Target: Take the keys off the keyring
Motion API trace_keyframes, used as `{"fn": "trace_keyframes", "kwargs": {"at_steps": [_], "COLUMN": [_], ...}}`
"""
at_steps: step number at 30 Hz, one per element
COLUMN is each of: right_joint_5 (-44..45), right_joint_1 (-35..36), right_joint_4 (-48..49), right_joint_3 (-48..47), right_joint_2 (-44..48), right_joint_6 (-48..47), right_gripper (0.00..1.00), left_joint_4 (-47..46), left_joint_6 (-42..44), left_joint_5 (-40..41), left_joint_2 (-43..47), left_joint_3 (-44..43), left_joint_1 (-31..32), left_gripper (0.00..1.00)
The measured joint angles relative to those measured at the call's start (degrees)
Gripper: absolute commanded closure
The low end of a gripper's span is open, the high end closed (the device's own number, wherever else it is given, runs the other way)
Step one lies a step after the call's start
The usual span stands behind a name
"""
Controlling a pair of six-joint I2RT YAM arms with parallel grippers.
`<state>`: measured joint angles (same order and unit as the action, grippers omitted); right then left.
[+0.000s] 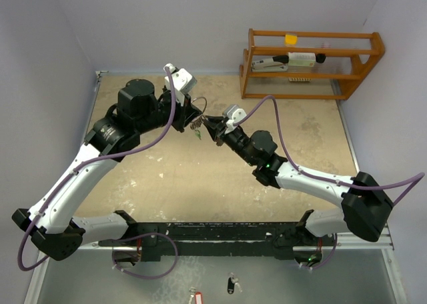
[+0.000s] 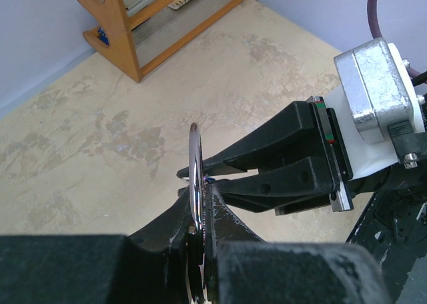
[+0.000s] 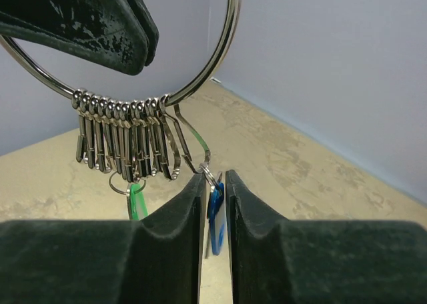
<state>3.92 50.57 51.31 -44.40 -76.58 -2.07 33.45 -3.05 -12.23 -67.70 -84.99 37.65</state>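
Note:
The keyring (image 3: 200,71) is a large silver ring with several silver clips hanging under it, held up above the table. My left gripper (image 2: 199,192) is shut on the ring's edge (image 2: 195,164). The green-headed key (image 3: 137,201) hangs free from one clip. The blue-headed key (image 3: 215,211) hangs from the end clip between my right gripper's (image 3: 213,181) nearly closed fingers. In the top view the left gripper (image 1: 192,114) and the right gripper (image 1: 212,125) meet at the keyring (image 1: 197,122), with the green key (image 1: 198,137) dangling below.
A wooden rack (image 1: 310,61) with small items stands at the back right. A black-tagged key (image 1: 231,284) and a red-tagged key (image 1: 194,297) lie on the grey strip in front of the arm bases. Walls close the left, back and right sides.

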Motion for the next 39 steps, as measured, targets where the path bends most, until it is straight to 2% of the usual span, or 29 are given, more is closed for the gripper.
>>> {"fn": "trace_keyframes", "kwargs": {"at_steps": [3,10,14,19,25,29,33,39], "right_joint_5": [0.0,0.04,1.44,5.25,12.61,17.09,20.94,24.61], "right_joint_1": [0.0,0.02,0.04,0.07,0.0,0.04,0.04,1.22], "right_joint_4": [-0.07,-2.08,-8.39,-24.44,-53.9,-68.87,-82.71,-97.66], "right_joint_3": [0.0,0.0,-0.22,-5.07,-24.48,-35.52,-41.86,-49.35], "right_joint_2": [0.0,0.57,4.02,9.6,8.39,4.81,2.21,-2.36], "right_joint_6": [-0.04,-1.07,-2.19,-3.5,-3.04,-1.2,1.05,3.58], "right_gripper": [1.0,1.0,1.0,1.0,1.0,1.0,1.0,1.0], "left_joint_4": [-0.04,-0.15,-0.31,-3.21,-9.99,-14.58,-19.85,-29.24], "left_joint_6": [-0.39,-0.39,-0.39,-0.37,-0.31,-0.35,-0.5,-1.49], "left_joint_5": [0.02,1.11,3.43,7.06,8.94,7.32,5.18,1.57], "left_joint_2": [0.0,0.0,0.09,0.92,1.51,1.18,0.33,0.09], "left_joint_3": [0.31,0.61,1.64,5.18,9.64,12.57,15.45,21.62], "left_joint_1": [0.0,0.0,0.04,0.28,0.26,0.26,0.26,0.26], "left_gripper": [1.0,1.0,0.98,0.83,0.87,0.86,0.82,0.78]}}
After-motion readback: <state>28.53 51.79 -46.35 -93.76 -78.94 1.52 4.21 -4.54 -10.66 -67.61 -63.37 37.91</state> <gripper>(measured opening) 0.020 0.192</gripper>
